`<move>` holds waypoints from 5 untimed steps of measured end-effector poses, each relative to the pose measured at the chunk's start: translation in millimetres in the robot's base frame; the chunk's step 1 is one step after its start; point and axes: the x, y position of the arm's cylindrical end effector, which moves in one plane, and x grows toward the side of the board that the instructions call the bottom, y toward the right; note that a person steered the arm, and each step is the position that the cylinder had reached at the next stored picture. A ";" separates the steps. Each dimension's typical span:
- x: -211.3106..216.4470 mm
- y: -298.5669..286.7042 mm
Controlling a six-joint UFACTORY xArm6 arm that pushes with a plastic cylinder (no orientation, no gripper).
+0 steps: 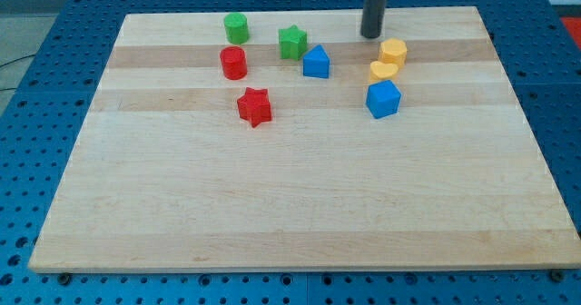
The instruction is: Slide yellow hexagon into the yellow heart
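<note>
Tip [370, 35] just above-left of yellow hexagon [393, 52], beside yellow heart [383, 70]

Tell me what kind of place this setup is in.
Probably a robotics lab bench. A wooden board lies on a blue perforated table, with small coloured blocks scattered on it, such as the yellow hexagon and yellow heart. My tip sits just up-left of the hexagon.

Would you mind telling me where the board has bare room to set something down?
The whole lower half of the board, below the red star and blue cube, is bare, as is the left strip beside the red cylinder. It is crowded near the top, where my tip stands just left of the yellow hexagon and yellow heart.
</note>
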 end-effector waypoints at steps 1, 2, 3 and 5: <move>32.1 9.4; 79.9 -29.7; 90.1 -22.6; 43.8 24.9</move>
